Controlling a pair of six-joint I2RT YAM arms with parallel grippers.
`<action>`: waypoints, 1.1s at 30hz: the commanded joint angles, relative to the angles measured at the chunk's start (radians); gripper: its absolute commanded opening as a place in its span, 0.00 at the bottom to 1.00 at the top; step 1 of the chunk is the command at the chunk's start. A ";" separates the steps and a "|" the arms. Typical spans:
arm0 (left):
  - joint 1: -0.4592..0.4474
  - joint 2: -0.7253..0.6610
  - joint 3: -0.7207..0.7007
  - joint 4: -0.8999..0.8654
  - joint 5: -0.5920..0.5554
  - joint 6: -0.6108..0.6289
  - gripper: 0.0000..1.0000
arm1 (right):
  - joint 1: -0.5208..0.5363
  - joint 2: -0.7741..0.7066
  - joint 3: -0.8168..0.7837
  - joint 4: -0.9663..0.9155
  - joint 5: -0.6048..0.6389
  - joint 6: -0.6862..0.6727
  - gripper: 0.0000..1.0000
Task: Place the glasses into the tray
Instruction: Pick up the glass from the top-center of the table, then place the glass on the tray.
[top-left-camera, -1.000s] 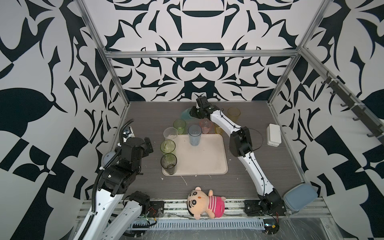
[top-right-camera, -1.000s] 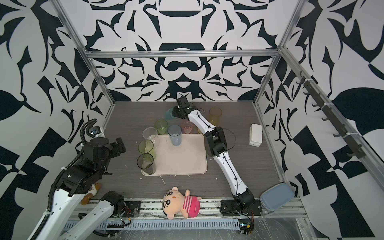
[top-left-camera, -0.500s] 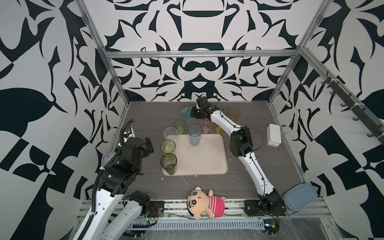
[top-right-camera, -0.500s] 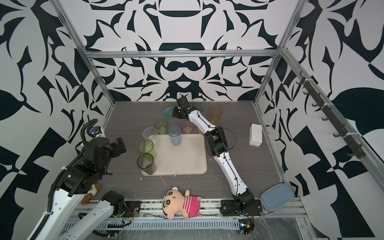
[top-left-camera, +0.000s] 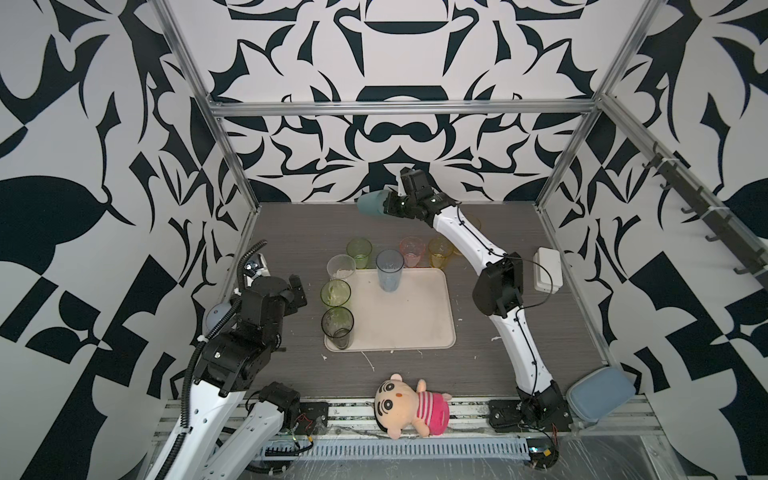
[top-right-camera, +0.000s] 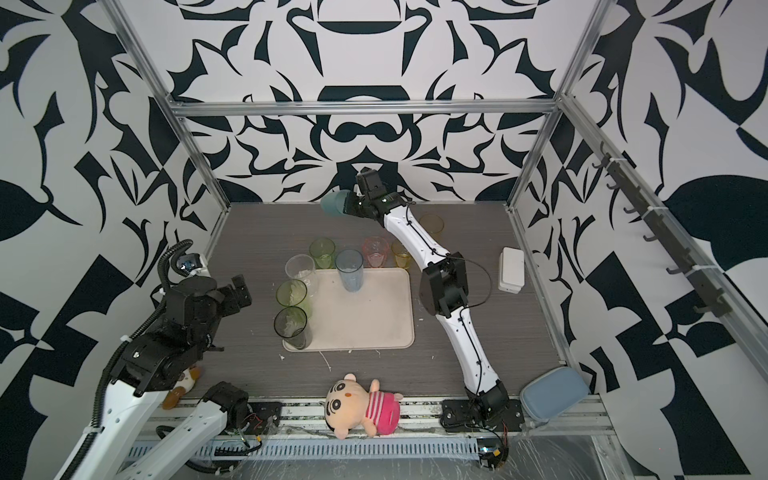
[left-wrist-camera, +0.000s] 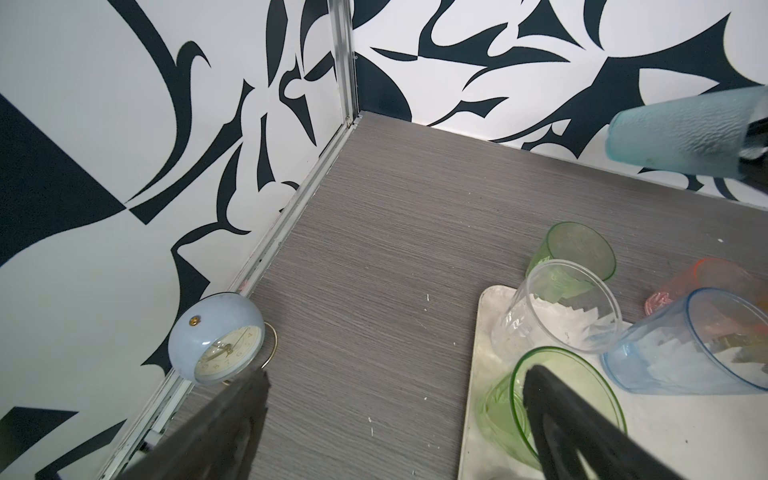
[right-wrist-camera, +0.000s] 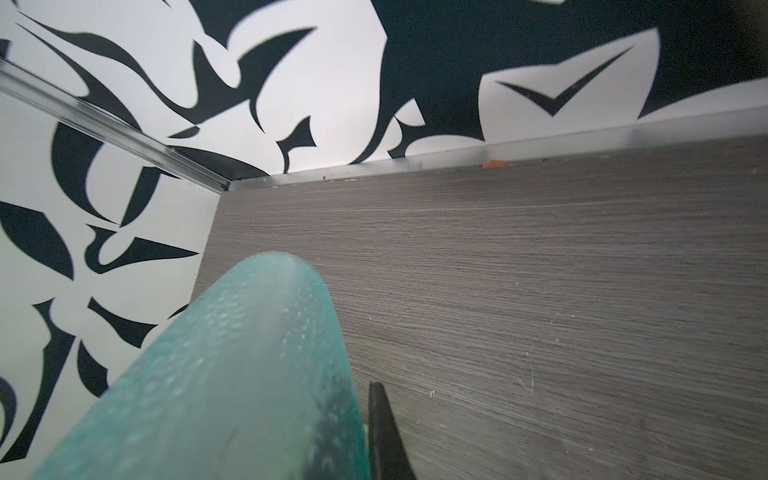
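Observation:
My right gripper (top-left-camera: 388, 204) is shut on the rim of a teal glass (top-left-camera: 371, 204), held sideways in the air near the back wall, also in a top view (top-right-camera: 334, 203). In the right wrist view the teal glass (right-wrist-camera: 232, 374) fills the lower left of the frame beside one finger (right-wrist-camera: 382, 424). The beige tray (top-left-camera: 415, 320) holds a blue glass (top-left-camera: 389, 270), a clear glass (top-left-camera: 340, 268), a green glass (top-left-camera: 335, 293) and a smoke grey glass (top-left-camera: 337, 326). Behind the tray stand a short green glass (top-left-camera: 359, 251), a pink glass (top-left-camera: 411, 251) and a yellow glass (top-left-camera: 439, 251). My left gripper (top-left-camera: 297, 291) hangs open left of the tray.
A white box (top-left-camera: 547, 270) lies at the right wall. A doll (top-left-camera: 411, 405) and a blue pouch (top-left-camera: 600, 392) sit at the front edge. A blue clock (left-wrist-camera: 216, 338) stands by the left wall. Another yellow glass (top-left-camera: 471, 224) is half hidden behind my right arm.
My right gripper has shut on the teal glass and raised it off the table toward the back wall. The left arm has not moved.

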 joint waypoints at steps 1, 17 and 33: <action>-0.003 -0.017 -0.007 0.004 -0.001 -0.015 1.00 | 0.004 -0.110 0.019 -0.078 0.039 -0.053 0.00; -0.003 -0.056 -0.005 0.027 0.064 -0.004 1.00 | 0.047 -0.581 -0.292 -0.403 0.208 -0.134 0.00; -0.003 -0.056 -0.004 0.030 0.122 -0.006 1.00 | 0.282 -1.025 -0.811 -0.521 0.436 -0.069 0.00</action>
